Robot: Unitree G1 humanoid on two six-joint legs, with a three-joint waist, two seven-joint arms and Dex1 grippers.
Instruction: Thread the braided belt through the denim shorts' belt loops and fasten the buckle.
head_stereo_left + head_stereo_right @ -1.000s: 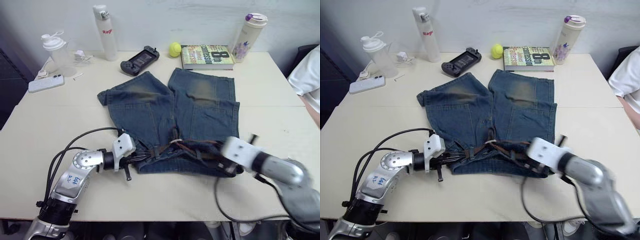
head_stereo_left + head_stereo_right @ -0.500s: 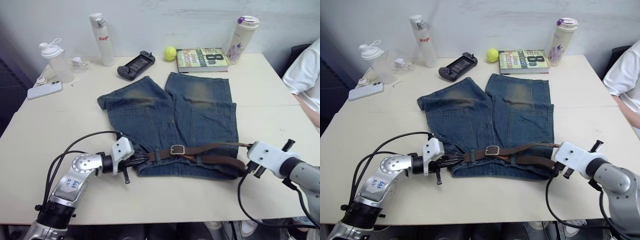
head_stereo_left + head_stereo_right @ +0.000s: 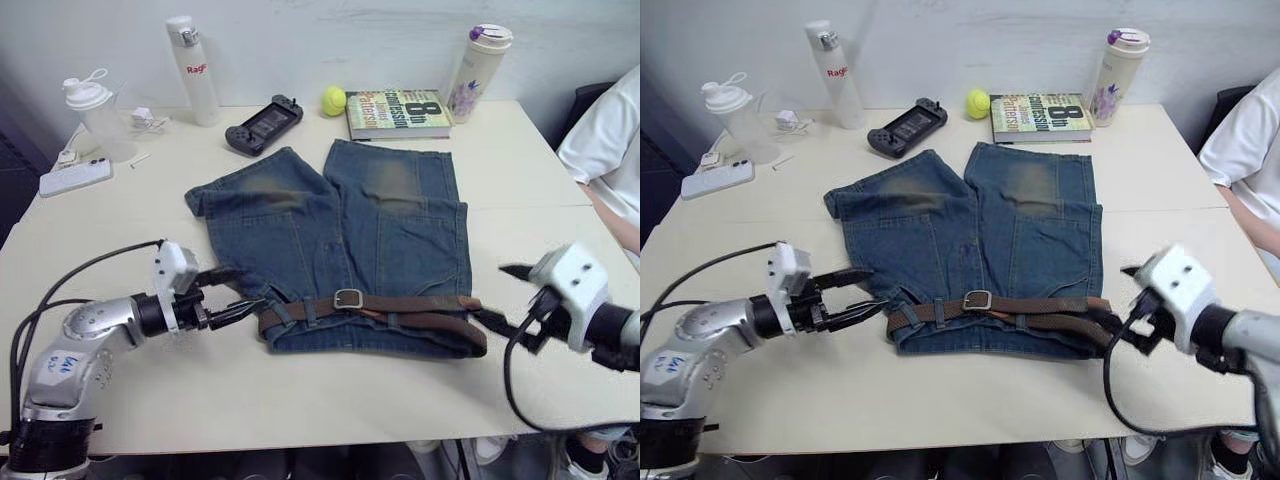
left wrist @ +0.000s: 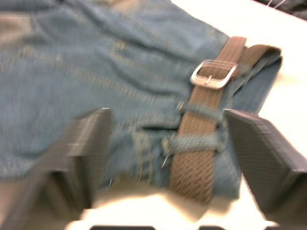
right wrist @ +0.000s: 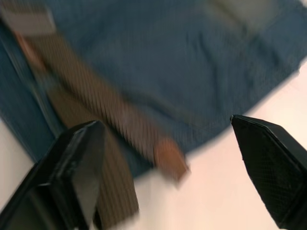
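While the long dark-brown woven braided belt looks like it's already run along the waistband of the faded blue denim shorts, I'd still treat it as floppy stuff. The shorts lie flat mid-table, waistband at 6 o'clock and legs pointing to 12, with the belt across that near edge and its small silver-grey rectangular metal buckle about mid-waist, looking done up.

A couple of short blue denim belt loops cross the strap in the left wrist view. The weave looks light, soft and grippy, so it'll probably bend rather than push; I'd pinch it just behind the buckle or at the tan tip round 3 o'clock. Denim's limp too and will likely bunch if dragged.

Left gripper sits at 9 o'clock just off the waistband corner, black fingers spread, holding nothing. Right gripper is near the 3 o'clock end, fingers apart as well, empty.
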